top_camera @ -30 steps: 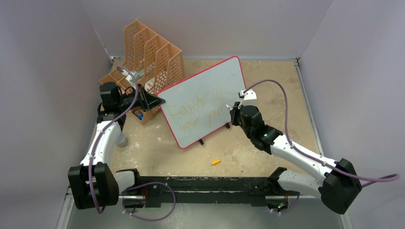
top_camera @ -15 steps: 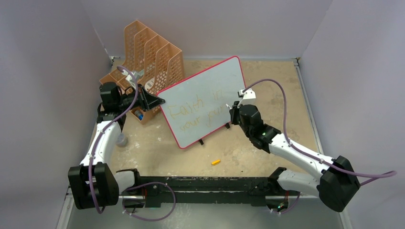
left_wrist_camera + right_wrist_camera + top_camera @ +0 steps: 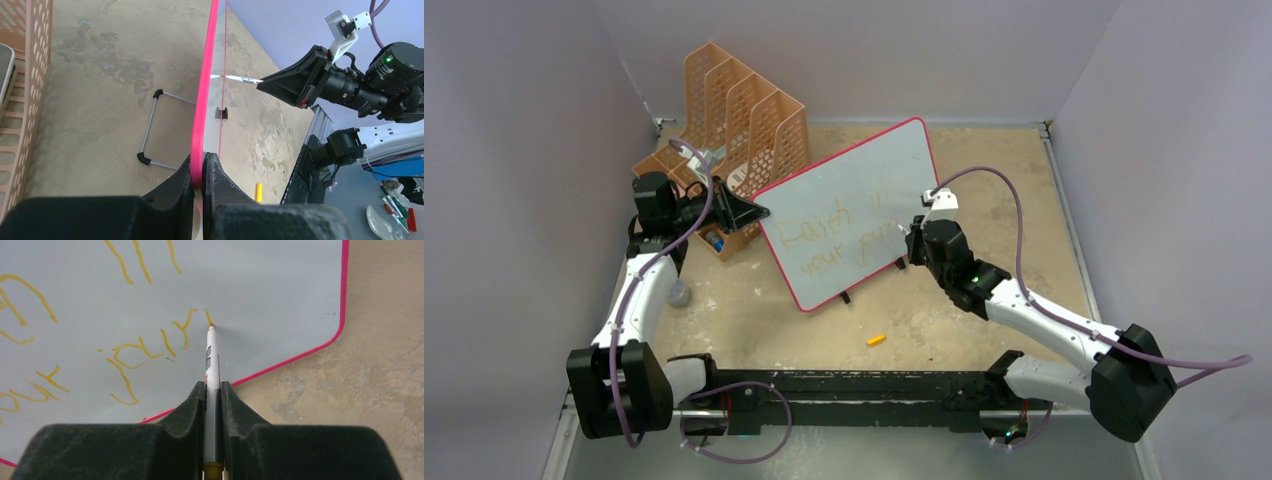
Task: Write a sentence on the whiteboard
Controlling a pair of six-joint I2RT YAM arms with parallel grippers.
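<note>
Your right gripper (image 3: 212, 390) pinches the marker (image 3: 212, 357), tip ahead of the fingers on the whiteboard (image 3: 280, 285). Your left gripper (image 3: 202, 165) clamps its edge. Press too hard and it could slip, skewing the sentence (image 3: 126, 347).

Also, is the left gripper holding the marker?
No, the left gripper is clamped on the pink frame of the whiteboard, while the marker sits in the right gripper.

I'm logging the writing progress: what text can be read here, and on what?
"Faith in": upper line of the sentence on the whiteboard.
"your jour": lower line, unfinished, ending at the marker tip.
Marker barrel print: too small to read.
</note>
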